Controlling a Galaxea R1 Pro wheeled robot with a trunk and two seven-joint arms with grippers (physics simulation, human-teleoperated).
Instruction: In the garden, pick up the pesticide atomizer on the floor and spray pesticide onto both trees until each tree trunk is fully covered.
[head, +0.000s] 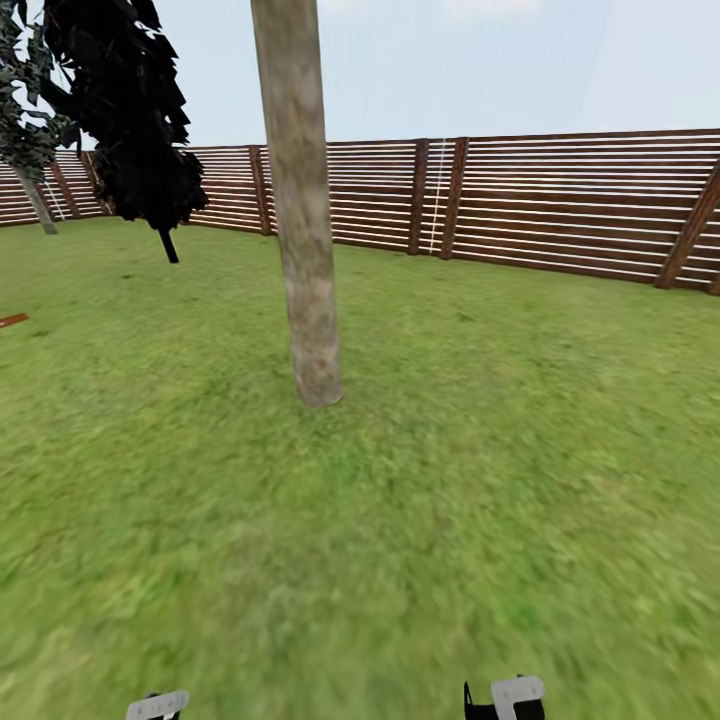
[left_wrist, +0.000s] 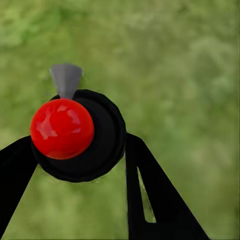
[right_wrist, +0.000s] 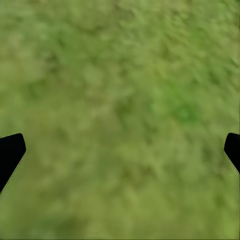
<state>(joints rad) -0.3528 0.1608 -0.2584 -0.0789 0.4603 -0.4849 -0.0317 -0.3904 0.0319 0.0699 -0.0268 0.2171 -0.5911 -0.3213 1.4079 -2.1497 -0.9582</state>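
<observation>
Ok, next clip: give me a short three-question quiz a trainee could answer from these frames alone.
1. True or false: the left gripper is shut on the pesticide atomizer.
2. Multiple choice: what stands straight ahead of the robot in the head view? A) a bench B) a tree trunk C) a gate
3. Fill in: the right gripper is ____, with only lawn between its fingertips.

Key:
1. True: the fingers close on the bottle's dark body, red top facing the camera.
2. B: the pale mottled trunk rises from the grass, with the slatted fence behind it.
3. open
</observation>
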